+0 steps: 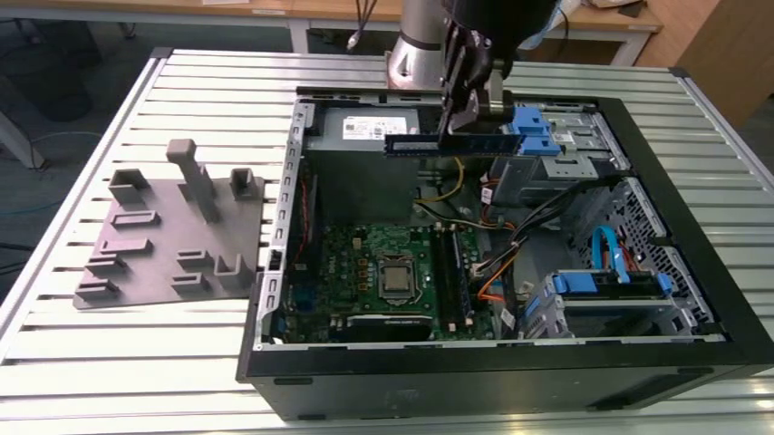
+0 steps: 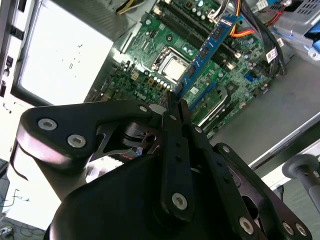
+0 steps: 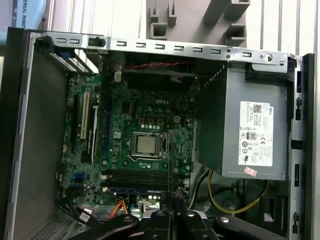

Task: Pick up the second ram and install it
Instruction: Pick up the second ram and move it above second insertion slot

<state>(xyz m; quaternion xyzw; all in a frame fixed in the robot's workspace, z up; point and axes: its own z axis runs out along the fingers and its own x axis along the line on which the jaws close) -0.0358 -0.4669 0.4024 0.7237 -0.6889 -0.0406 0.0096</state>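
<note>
Trainee: What does the claw have?

Technician: The arm's black two-fingered claw (image 1: pixel 454 136) is clenched on the long, thin, dark blue-green memory stick with black chips (image 1: pixel 490 143), pinching it near its middle. The stick hangs roughly level in the air above the open black computer case (image 1: pixel 484 385), and only the claw touches it.

Trainee: And where does the stick belong, relative to the claw?

Technician: Beneath it. In the first wrist view the large green square motherboard (image 3: pixel 125 115) lies below the claw (image 3: pixel 172 215). Its dark memory slots (image 3: pixel 137 176) run beside the silver processor (image 3: pixel 146 144). The grey moulded plate with upright blocks (image 1: pixel 169 236) sits outside the case, well apart from the claw.

Trainee: How should the carry be handled?

Technician: Alignment looks like the main concern. In the second wrist view the stick (image 2: pixel 207 52) juts past the claw (image 2: pixel 176 102) and lies across the line of the slots, not along it. A good approach would probably turn the stick parallel to an empty slot, with its contact edge facing down and level. Tilt seems the likeliest fault, since one end would bind first. The orange cables (image 1: pixel 488 292) lie near the slots' end, so the descent should stay clear of them. The pinch must stay firm enough that the stick does not pivot.
</note>
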